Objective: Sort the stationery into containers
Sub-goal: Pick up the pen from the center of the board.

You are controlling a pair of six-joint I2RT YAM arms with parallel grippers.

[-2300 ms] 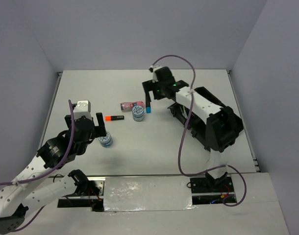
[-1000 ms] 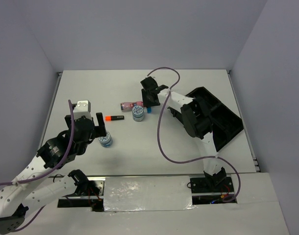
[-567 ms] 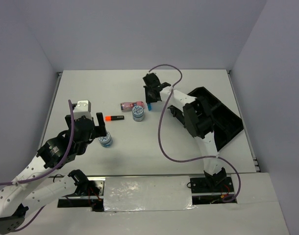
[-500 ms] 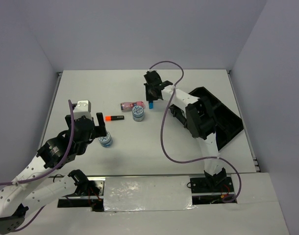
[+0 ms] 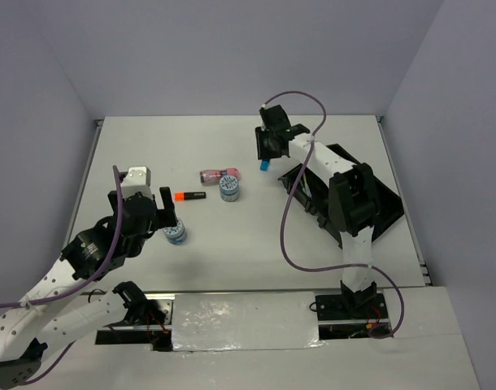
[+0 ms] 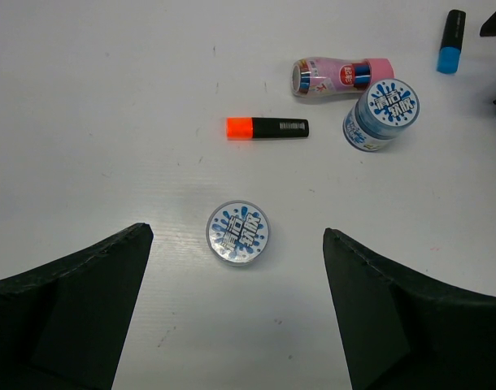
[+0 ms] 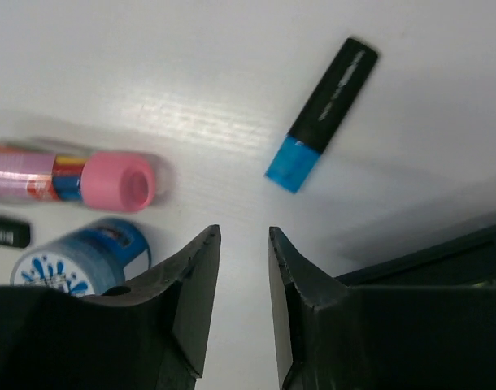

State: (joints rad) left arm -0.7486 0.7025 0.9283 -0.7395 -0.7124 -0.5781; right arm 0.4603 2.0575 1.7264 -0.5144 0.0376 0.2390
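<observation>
A black marker with a blue end (image 7: 321, 114) lies on the table just beyond my right gripper (image 7: 244, 230), whose jaws stand slightly open with nothing between them. From above, that blue marker (image 5: 265, 166) is below the right gripper (image 5: 267, 150), left of the black organiser tray (image 5: 370, 199). A pink tube (image 5: 218, 175), a blue-white round tub (image 5: 229, 189), an orange-ended marker (image 5: 189, 196) and a second blue-white tub (image 5: 176, 233) lie mid-table. My left gripper (image 5: 141, 203) hovers wide open above the second tub.
The tray's corner (image 7: 443, 252) shows dark at the right of the right wrist view, close to my right fingers (image 7: 301, 276). The pink tube (image 7: 69, 180) and tub (image 7: 81, 260) lie left of them. Walls enclose the table on three sides.
My right gripper has moved right and toward the back wall, away from the tub. The blue marker has shifted right with it. The jaws closed, then parted a little. The left arm stayed still.
</observation>
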